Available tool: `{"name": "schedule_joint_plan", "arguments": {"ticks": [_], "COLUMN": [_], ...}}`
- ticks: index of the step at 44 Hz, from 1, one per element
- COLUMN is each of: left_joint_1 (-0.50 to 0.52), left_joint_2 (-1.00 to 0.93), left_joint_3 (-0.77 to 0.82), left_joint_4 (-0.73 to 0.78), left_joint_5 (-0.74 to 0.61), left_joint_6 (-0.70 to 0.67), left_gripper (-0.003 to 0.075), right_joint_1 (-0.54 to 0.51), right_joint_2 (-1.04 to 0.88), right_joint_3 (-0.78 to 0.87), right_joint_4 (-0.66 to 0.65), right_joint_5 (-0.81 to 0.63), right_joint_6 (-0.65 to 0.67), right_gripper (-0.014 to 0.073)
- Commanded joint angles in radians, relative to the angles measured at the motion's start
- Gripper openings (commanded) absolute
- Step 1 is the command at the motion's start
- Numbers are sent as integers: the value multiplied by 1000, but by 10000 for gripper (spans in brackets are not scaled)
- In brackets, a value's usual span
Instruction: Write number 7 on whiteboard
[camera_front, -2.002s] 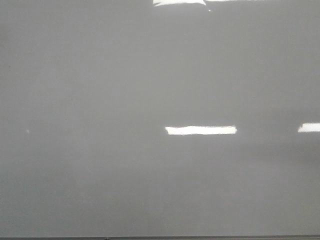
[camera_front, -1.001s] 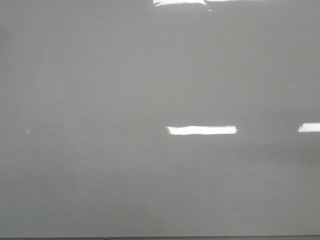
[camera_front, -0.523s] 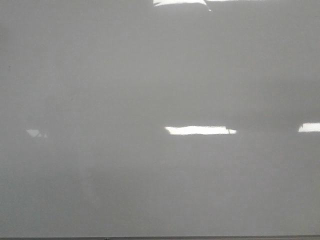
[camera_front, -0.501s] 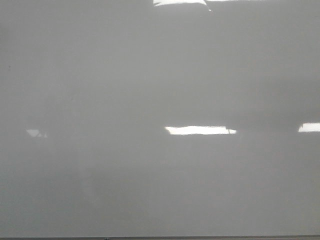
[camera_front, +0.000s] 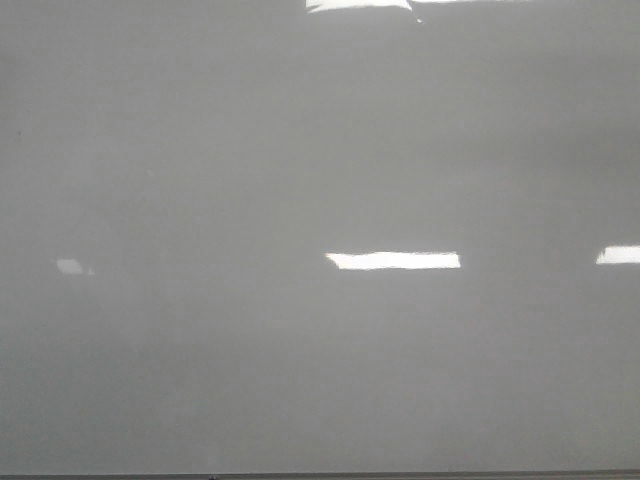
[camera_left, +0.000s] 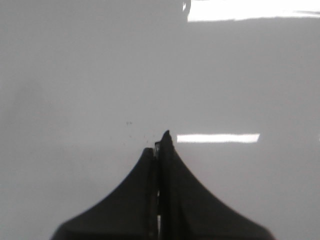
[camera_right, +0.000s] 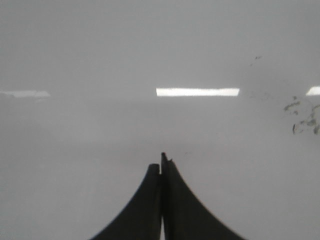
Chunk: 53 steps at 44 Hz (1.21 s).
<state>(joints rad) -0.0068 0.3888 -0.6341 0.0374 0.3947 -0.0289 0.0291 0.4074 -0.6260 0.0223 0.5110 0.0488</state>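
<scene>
Since 0.5 s ago, front view: center glare bar slid a bit toward 9 o'clock, the small patch at 9 o'clock shrank; nothing else changed. No number 7 was on the whiteboard yet, so no pointing direction or long axis to give. Board filled every view, frame edge at 6 o'clock. Left pincer and right pincer were both pressed together, no marker visible in either. Faint smudges sat at 3 o'clock in right wrist view. Risk, imo: w/o a pen in grip, no stroke gets drawn; glare could hide thin ink.
</scene>
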Motion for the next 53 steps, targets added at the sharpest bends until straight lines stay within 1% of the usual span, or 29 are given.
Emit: {"name": "schedule_joint_plan", "arguments": {"ticks": [1,7,12,16,20,23,25,27,30,31,32,34,37,38,40,42,53], "left_joint_1": [-5,-5,-5,-5,-5,-5,-5,-5,-5,-8,-8,-15,-21,-24,-24,-24,-24], "left_joint_2": [48,89,119,136,154,168,179,192,217,230,239,263,296,314,343,375,570], "left_joint_3": [-34,-34,-32,-32,-32,-32,-32,-32,-32,-32,-32,-32,-44,-49,-67,-83,-183], "left_joint_4": [-9,-9,-9,-9,-9,-9,-9,-9,-9,-9,-9,-5,8,16,21,21,21], "left_joint_5": [-26,37,41,60,70,80,86,91,90,88,83,78,83,92,107,119,132], "left_joint_6": [-10,-10,-10,-10,-10,-10,-10,-10,-10,-10,-10,-5,-3,-3,-3,-3,-3], "left_gripper": [-20,-20,-20,-20,-20,-20,-14,13,94,131,171,274,407,456,509,533,534], "right_joint_1": [2,2,2,2,2,2,2,2,2,2,2,2,2,2,2,2,2], "right_joint_2": [71,141,198,231,244,246,246,246,246,246,246,246,246,246,246,246,246], "right_joint_3": [-36,-36,-36,-36,-36,-36,-36,-36,-36,-36,-36,-36,-36,-36,-36,-36,-36], "right_joint_4": [-13,-13,-13,-13,-13,-13,-13,-13,-13,-13,-13,-13,-13,-13,-13,-13,-13], "right_joint_5": [-57,-64,-48,-14,-1,1,4,7,12,13,13,12,15,17,20,20,20], "right_joint_6": [-4,-4,-6,-55,-58,-59,-64,-64,-64,-64,-64,-64,-64,-64,-64,-64,-64], "right_gripper": [-69,-69,-69,-67,-64,-35,11,83,227,300,353,461,549,565,577,575,571]}}
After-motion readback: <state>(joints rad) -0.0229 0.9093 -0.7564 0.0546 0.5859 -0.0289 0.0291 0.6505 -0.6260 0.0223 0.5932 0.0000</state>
